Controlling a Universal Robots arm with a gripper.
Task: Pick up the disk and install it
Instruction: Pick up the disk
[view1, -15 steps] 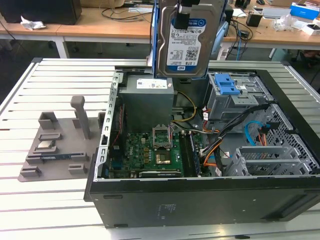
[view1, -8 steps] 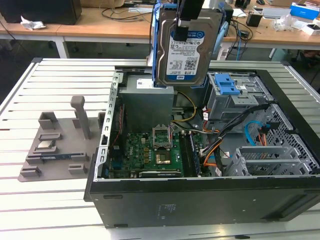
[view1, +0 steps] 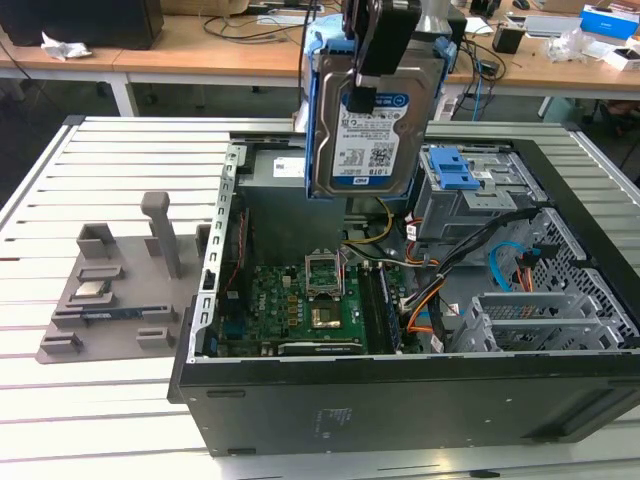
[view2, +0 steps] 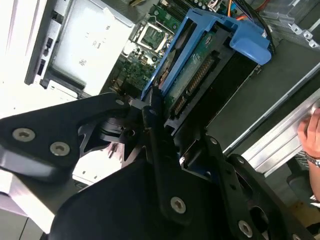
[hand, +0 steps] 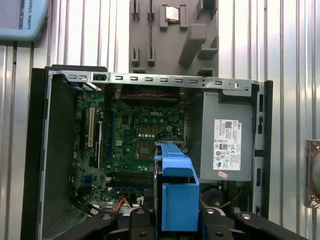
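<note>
The claw (view1: 366, 80) is pinching the disk (view1: 365, 135), upright in the air over the open computer case (view1: 400, 400), at twelve o'clock from the motherboard (view1: 280, 300). The drive cage (view1: 460, 190) sits at its four o'clock; I reckon it wants carrying level, clear of the cables (view1: 478, 243).

Open computer case (view1: 400, 400) lies on its side on the slatted tabletop (view1: 100, 160), and there's the green motherboard (view1: 290, 305) bare on its floor. A grey power supply (hand: 225, 135) with a white sticker fills one corner of the case. Orange cables (view1: 425, 300) loop just beside the board, toward the exterior view's right. On the exterior view's left, just beside the case, a grey fixture tray (view1: 150, 320) carries a small silver chip (view1: 92, 291).
</note>
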